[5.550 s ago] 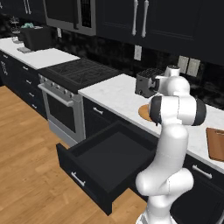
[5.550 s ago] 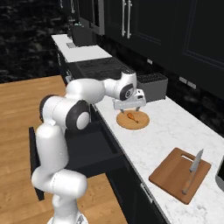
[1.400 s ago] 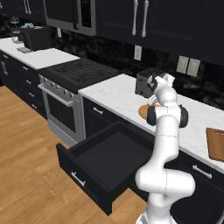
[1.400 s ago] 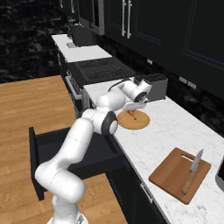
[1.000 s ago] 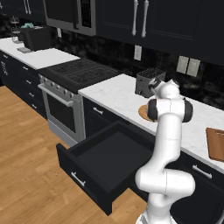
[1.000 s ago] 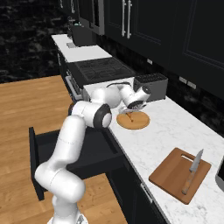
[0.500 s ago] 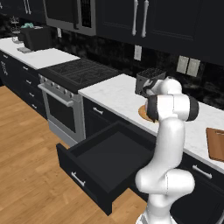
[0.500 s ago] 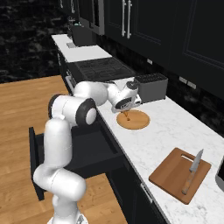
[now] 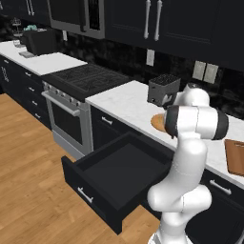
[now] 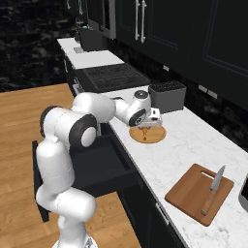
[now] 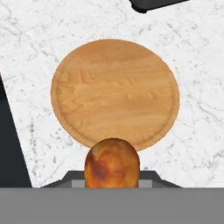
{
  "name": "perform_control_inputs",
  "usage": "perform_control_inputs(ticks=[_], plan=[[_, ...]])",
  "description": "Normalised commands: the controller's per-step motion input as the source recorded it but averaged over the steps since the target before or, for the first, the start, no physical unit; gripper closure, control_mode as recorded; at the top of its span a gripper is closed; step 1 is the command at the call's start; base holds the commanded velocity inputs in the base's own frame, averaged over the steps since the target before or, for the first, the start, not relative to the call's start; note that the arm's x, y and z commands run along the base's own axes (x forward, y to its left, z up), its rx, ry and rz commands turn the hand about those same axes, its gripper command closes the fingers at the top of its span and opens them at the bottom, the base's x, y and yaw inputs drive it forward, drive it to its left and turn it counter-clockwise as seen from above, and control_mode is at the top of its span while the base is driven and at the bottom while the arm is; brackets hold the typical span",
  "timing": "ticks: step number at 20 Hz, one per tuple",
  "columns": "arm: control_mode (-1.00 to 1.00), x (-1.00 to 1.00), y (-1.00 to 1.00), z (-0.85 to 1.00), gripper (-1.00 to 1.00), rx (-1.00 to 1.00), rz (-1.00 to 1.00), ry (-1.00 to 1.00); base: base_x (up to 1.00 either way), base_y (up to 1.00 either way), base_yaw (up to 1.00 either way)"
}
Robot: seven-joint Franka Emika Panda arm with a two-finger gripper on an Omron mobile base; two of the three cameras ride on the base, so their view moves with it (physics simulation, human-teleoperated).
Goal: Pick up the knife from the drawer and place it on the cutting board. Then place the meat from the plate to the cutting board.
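The first half of the task looks finished: the knife [image 10: 212, 192], with its light wooden handle, lies on the cutting board [image 10: 193, 196] at the near end of the white marble counter [image 10: 179, 150], its blade pointing toward the dark backsplash, while the wide black-fronted drawer [image 9: 110, 181] below the counter stands pulled out and shows only a dark interior. The second half appears to be under way. The gripper [image 10: 145, 129] hangs just above the round wooden plate [image 11: 114, 92], and in the hand view a browned, roundish piece of meat [image 11: 112, 163] sits right at the base of the picture, between where the fingertips would rise, with the plate bare beneath it; I judge that the meat has been taken off the plate and is clamped in the closed fingers, though the fingertips themselves are hidden behind it. In the right base view a small orange-brown lump shows under the hand over the plate, which agrees with that reading. What is left, as I judge it, is to carry the meat along the counter to the cutting board, which is well apart from the plate, set it down on the free part beside the knife, and let go. A black toaster [image 10: 167, 96] stands just behind the plate. No brand, label or writing can be read on anything here.
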Motion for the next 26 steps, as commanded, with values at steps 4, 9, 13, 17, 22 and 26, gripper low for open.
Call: perform_control_inputs(ticks=[4,9,13,17,22,26], plan=[[-1.0,-0.86,-0.53,0.22,1.0,0.0,-0.51,0.0,0.0,0.0,0.0],[-1.0,-0.66,-0.59,0.25,1.0,0.05,-0.56,0.04,0.0,0.0,0.0],[-1.0,-0.53,-0.58,0.47,1.0,0.14,-0.58,0.09,0.0,0.0,0.0],[-1.0,-0.49,-0.74,0.46,1.0,0.21,-0.52,0.13,0.0,0.0,0.0],[-1.0,-0.49,-0.68,0.22,1.0,0.27,-0.3,0.11,0.0,0.0,0.0],[-1.0,-0.51,-0.52,-0.33,1.0,0.24,-0.09,-0.02,0.0,0.0,0.0]])
